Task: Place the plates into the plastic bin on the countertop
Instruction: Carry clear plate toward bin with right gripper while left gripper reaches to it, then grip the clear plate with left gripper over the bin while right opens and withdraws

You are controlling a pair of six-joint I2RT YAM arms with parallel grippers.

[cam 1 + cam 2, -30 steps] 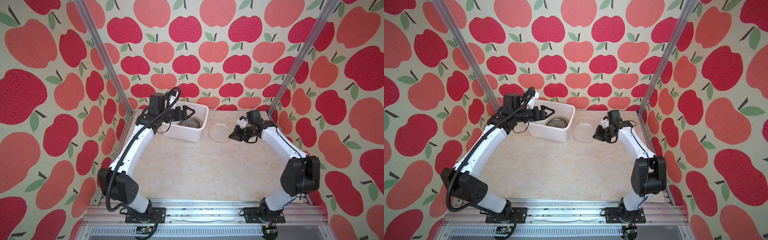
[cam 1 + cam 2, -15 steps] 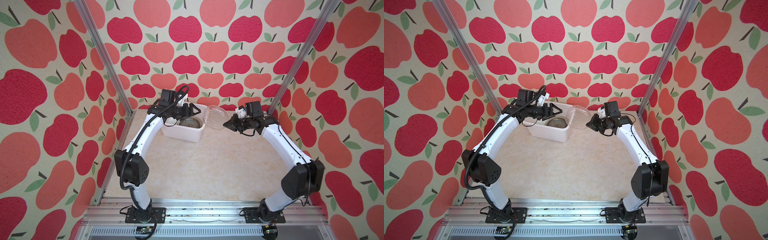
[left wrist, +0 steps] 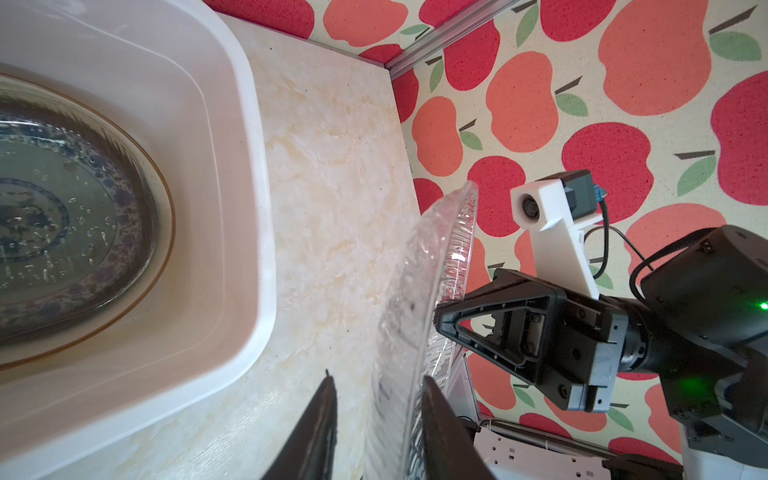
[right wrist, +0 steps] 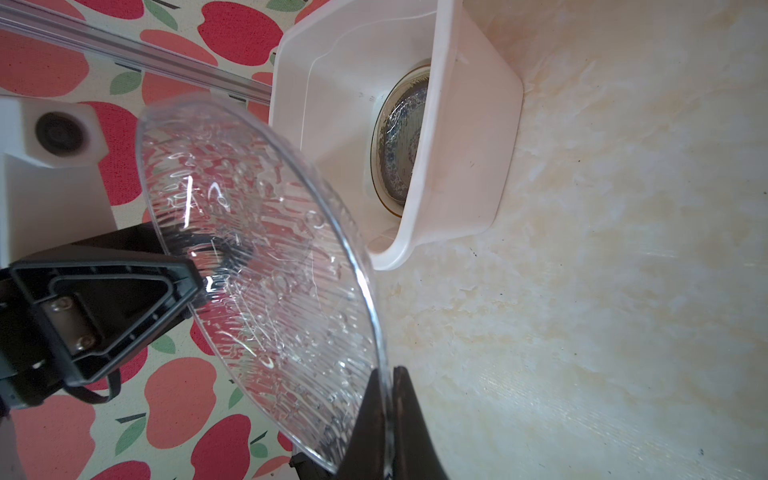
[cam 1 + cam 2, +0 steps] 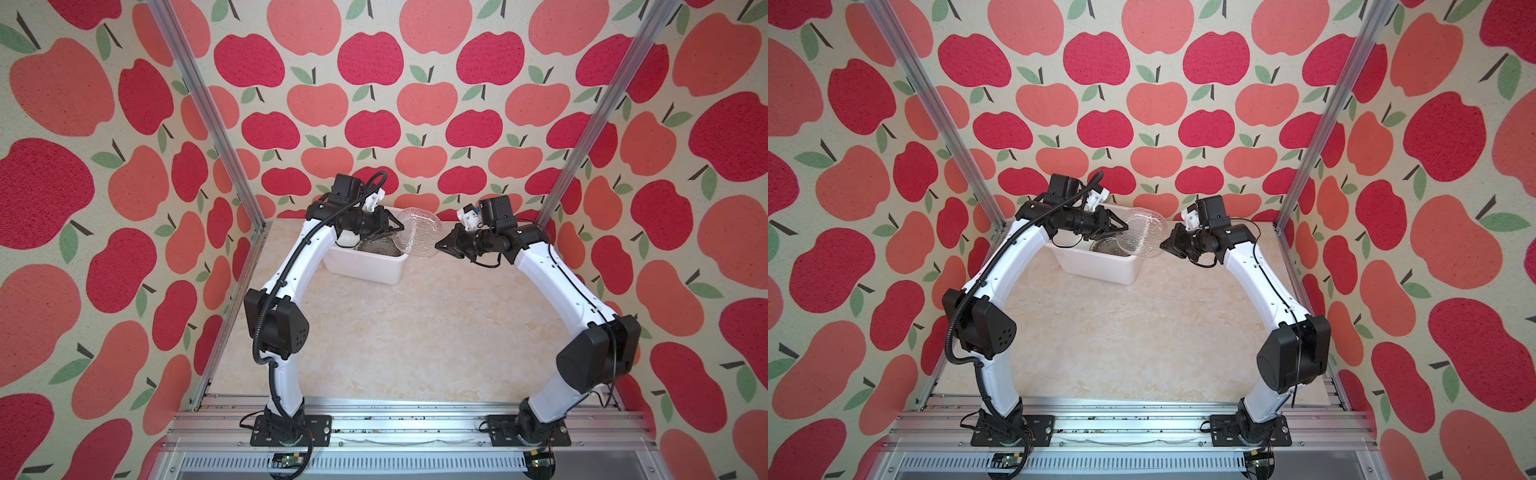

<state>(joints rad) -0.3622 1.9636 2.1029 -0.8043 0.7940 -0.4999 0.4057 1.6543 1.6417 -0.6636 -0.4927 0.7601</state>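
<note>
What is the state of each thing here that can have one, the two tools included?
clear glass plate, in the air, on edge, between both tools
right tool, shut on the plate's rim
left tool, open, jaws astride the opposite rim, gap on one side
plastic bin, upright on the countertop
stacked plates, flat in the bin, amber glass on top

White left arm (image 5: 300, 266) at nine o'clock carries a ribbed black cable (image 5: 261, 328); white right arm (image 5: 559, 282) at three o'clock; black elbow joints (image 5: 286, 328).

Right fingers (image 4: 410, 430) pinched shut; left fingers (image 3: 316, 432) parted, facing them.
</note>
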